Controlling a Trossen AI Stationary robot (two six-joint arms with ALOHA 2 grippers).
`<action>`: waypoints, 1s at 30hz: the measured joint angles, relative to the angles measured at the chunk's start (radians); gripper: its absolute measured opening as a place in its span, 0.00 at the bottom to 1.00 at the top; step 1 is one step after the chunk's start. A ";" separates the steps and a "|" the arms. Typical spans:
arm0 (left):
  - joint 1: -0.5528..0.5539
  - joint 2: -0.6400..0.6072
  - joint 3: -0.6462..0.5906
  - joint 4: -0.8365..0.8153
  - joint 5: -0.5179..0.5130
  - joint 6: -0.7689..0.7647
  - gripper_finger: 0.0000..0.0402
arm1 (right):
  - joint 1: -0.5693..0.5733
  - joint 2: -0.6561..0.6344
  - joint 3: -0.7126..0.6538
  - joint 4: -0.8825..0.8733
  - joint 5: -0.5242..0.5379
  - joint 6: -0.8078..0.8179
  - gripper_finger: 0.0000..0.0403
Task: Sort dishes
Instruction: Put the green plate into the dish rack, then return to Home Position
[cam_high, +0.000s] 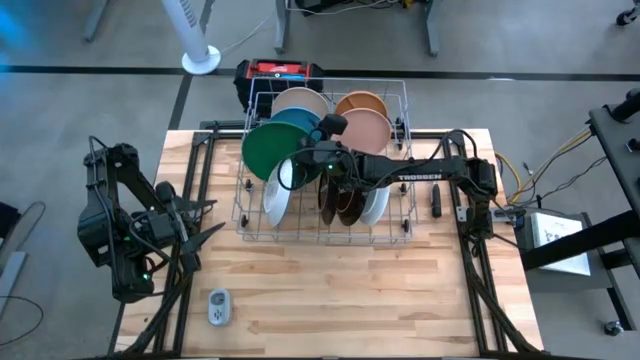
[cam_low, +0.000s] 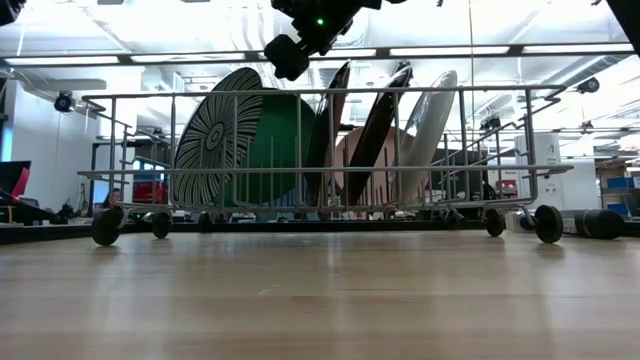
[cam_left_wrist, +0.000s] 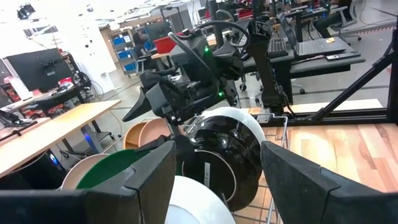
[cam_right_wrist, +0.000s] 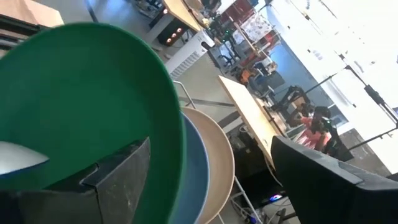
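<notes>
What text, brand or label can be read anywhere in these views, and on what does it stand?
"TROSSEN": white letters on the right arm, reaching over the wire rack.
White sheet on the floor right of the table: print too small to read.
Small grey gadget: no readable marking.

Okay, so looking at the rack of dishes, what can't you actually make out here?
- High view: the right end effector and its arm cover the middle dishes in the wire rack.
- Low view: the green plate is half hidden behind the striped plate.
- Right wrist view: the green plate fills the frame, hiding the dishes behind it.
</notes>
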 joint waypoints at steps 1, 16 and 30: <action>0.000 0.000 0.000 0.001 0.003 0.000 0.56 | 0.004 0.000 0.000 0.000 0.000 -0.001 0.81; 0.000 0.001 0.000 0.002 0.010 0.000 0.56 | 0.074 -0.064 0.004 -0.010 0.077 -0.014 0.82; 0.001 0.105 0.000 0.012 -0.049 0.027 0.56 | 0.221 -0.345 -0.081 -0.382 -0.297 0.308 0.79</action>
